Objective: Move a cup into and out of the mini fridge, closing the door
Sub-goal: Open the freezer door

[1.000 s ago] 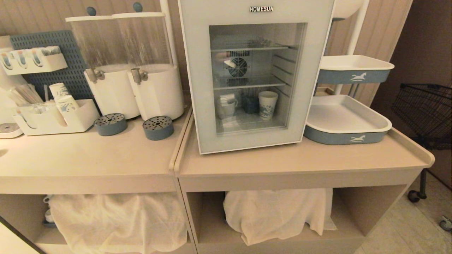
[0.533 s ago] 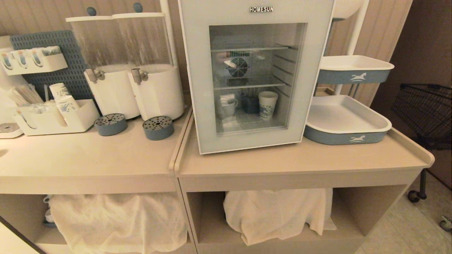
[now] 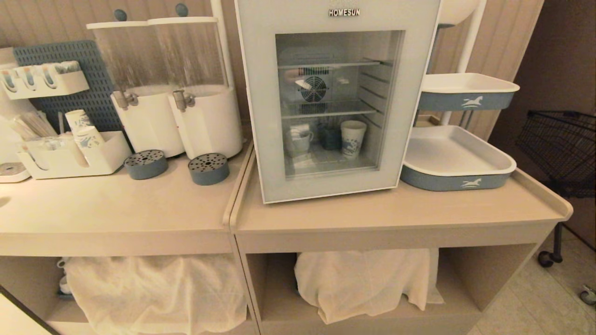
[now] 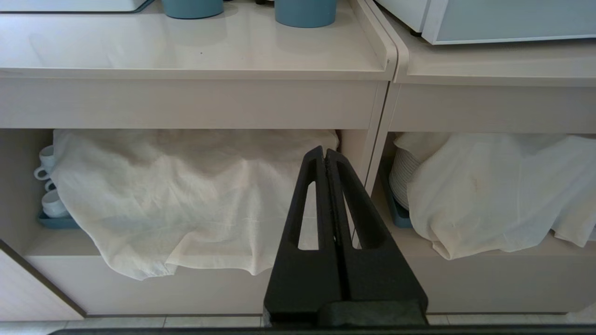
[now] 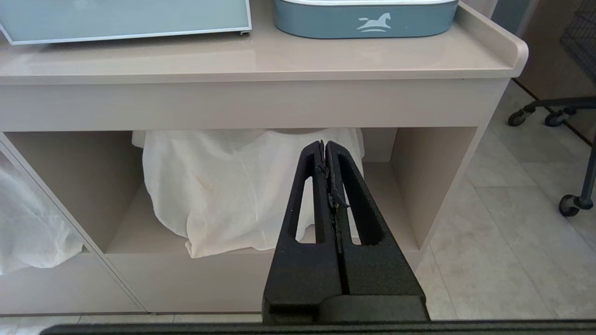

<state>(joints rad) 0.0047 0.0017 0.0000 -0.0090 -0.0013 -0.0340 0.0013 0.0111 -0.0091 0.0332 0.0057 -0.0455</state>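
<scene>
beige counter (image 3: pixel 396 211) fills the frame's middle; the mini fridge (image 3: pixel 260 93) stands top centre, door (image 3: pixel 333 184) shut, the cup (image 3: pixel 298 141) inside. both grippers, left gripper (image 4: pixel 326 160) and right gripper (image 5: pixel 324 153), hang closed and empty below counter level. nothing seems begun; next, open the door

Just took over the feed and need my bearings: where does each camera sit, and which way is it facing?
Head view: high, looking down at the counter and the mini fridge, its door closed; no arm shows.
Left wrist view: low, behind the shut left pincer, facing draped shelves under the counter.
Right wrist view: low, behind the shut right pincer, facing the cloth on the right shelf.
Shared: the blue-sided tray appears in head and right wrist views.
</scene>
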